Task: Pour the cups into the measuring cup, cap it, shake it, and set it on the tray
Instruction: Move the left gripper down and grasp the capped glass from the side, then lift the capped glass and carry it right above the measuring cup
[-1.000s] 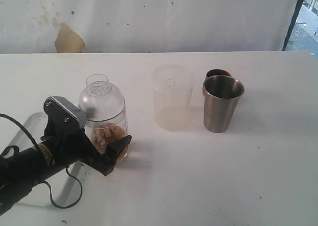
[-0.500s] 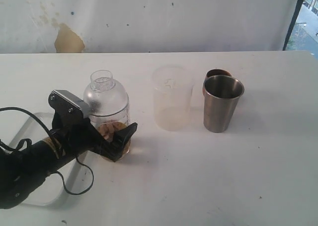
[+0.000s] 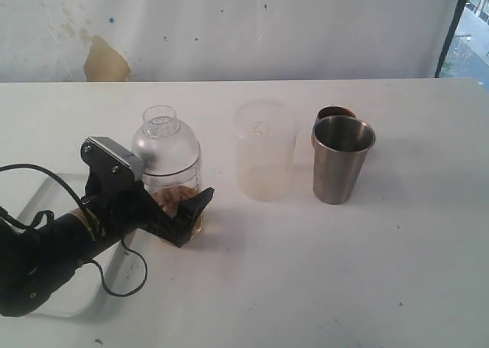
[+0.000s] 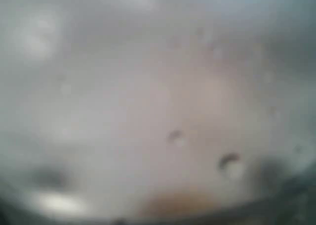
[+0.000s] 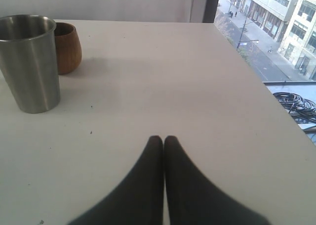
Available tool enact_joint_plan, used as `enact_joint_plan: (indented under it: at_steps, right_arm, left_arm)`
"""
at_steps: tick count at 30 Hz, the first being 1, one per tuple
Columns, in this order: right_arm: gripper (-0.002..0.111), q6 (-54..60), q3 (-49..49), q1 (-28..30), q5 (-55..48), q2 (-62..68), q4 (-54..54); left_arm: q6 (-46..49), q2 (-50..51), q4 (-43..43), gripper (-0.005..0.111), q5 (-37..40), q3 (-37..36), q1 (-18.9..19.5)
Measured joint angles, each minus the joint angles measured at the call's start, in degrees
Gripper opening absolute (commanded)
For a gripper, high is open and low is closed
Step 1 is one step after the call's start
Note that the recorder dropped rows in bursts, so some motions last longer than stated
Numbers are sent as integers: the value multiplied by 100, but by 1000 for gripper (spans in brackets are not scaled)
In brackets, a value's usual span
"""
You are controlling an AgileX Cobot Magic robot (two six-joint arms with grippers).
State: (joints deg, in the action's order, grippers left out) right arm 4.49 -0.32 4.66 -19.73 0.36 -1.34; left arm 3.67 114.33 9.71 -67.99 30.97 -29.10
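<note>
White table (image 3: 321,271) fills the scene. Nearest, the left gripper (image 3: 177,206) reaches in over the tray (image 3: 37,189). Its wide jaws are open around the lower part of the measuring cup (image 3: 173,186), just beside the tray. The cup wears the domed lid (image 3: 164,141) and has brownish pieces at its bottom. Whether it touches the table, I cannot tell.

I judge this is the shaking step: grip low and firm, swing short so the lid stays on, then carry it to the tray.

The right gripper (image 5: 163,142) is pressed closed, empty. Farther stand the frosted tumbler (image 3: 265,153), steel cup (image 3: 341,160) and wooden cup (image 3: 333,114).

One second ago the measuring cup was a little nearer; now it is farther back and slightly more to the right.
</note>
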Motion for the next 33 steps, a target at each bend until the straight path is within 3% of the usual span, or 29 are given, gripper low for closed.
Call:
enact_joint_plan:
  at_steps: [33]
  right_arm:
    - [0, 0, 0, 0, 0, 0, 0]
  left_arm:
    - [-943, 0, 87, 105, 9, 98, 0]
